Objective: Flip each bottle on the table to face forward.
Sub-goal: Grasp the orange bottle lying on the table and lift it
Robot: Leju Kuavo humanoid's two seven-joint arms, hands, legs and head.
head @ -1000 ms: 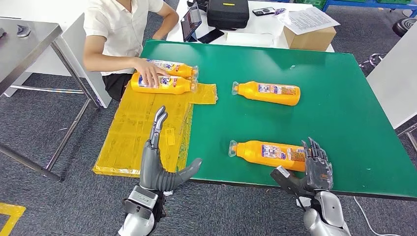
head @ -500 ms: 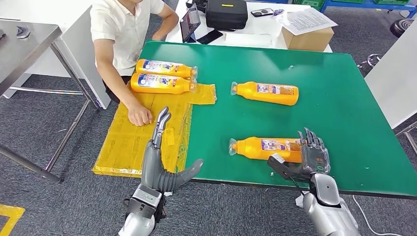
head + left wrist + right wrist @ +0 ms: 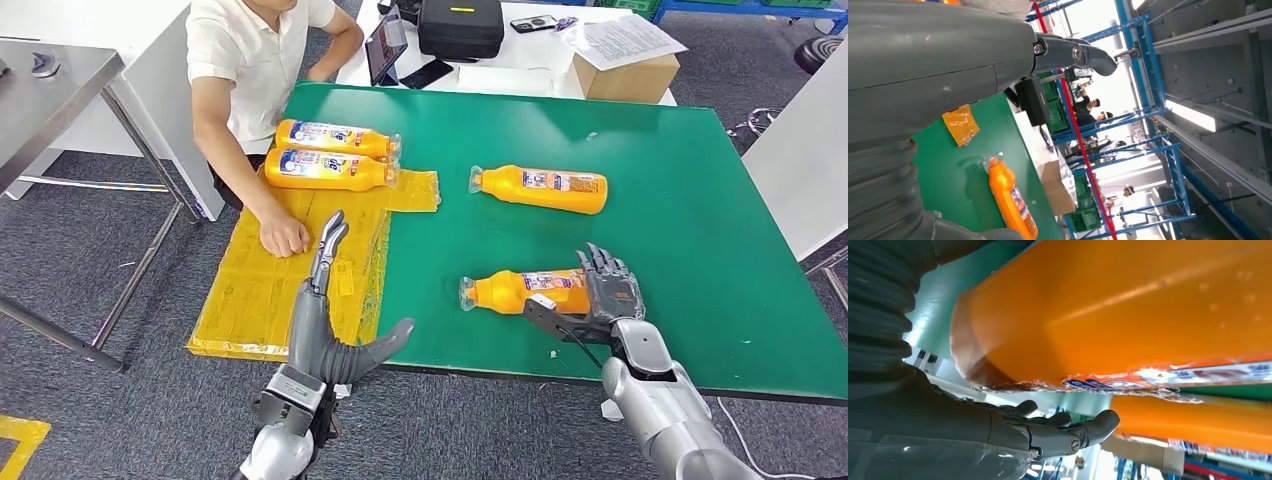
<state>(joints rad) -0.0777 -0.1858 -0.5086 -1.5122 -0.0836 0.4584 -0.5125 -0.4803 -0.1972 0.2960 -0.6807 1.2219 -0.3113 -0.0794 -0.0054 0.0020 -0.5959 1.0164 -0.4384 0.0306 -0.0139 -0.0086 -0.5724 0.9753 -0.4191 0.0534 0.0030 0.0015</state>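
My right hand (image 3: 607, 292) is nearly open at the base end of the near orange bottle (image 3: 525, 291), which lies on its side on the green counter (image 3: 690, 230), cap toward my left; I have not closed my fingers around it yet. My left hand (image 3: 325, 320) hovers with fingers spread, holding nothing, over the yellow sheet (image 3: 262, 290). Another bottle (image 3: 545, 188) lies farther back. Two bottles (image 3: 330, 155) lie side by side on the sheet, beside a person's arm (image 3: 250, 190).

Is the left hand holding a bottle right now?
No: in the head view the left hand hovers empty over the yellow sheet, fingers apart, well away from the nearest bottle.
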